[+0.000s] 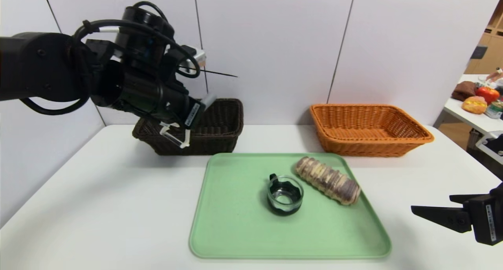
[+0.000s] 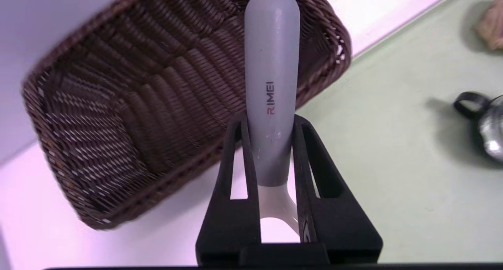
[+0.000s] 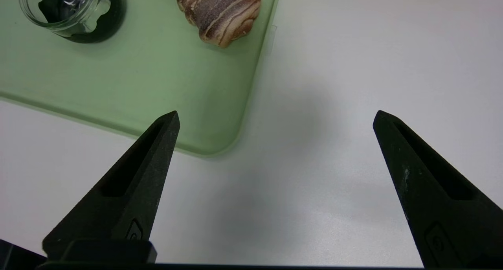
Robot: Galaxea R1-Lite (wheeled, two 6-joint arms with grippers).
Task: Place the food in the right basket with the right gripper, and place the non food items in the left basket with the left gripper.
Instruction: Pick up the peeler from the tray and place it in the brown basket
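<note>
Head view | baskets (image 1: pixel 367 130): 2 | bread roll (image 1: pixel 328 180): 1 | cup (image 1: pixel 285 194): 1 | peeler (image 2: pixel 271 89): 1

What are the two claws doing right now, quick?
Left gripper: shut on the peeler, raised near the dark basket.
Right gripper: open, holding nothing, over the table beside the tray.

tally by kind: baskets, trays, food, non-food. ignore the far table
Baskets: 2, dark brown basket and orange basket
Trays: 1, green tray
Food: 1, bread roll
Non-food: 2, glass cup on the tray, peeler held in the left hand
Total: 6
</note>
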